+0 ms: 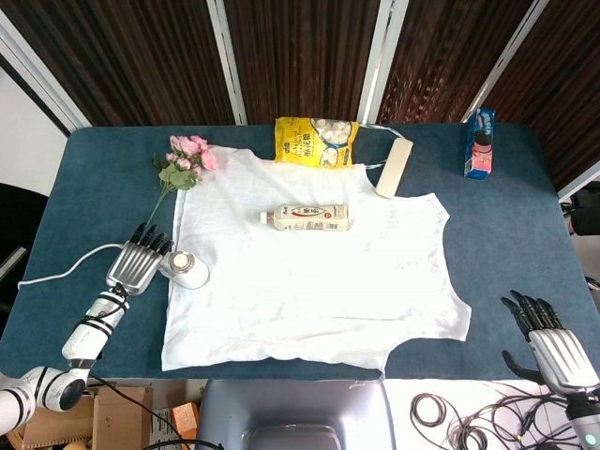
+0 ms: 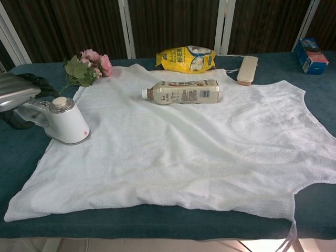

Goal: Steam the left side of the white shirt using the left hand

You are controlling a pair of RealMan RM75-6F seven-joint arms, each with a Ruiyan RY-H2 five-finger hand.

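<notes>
Gripping the steamer by its handle, the left hand rests at the left edge of the shirt, fingers wrapped over the grip. The steamer stands on the cloth's left margin, its cord trailing left across the table. A bottle lies on the spread shirt; flowers, a yellow bag and a cream case sit along its far edge. The right hand, fingers spread, hangs empty off the near right corner.
</notes>
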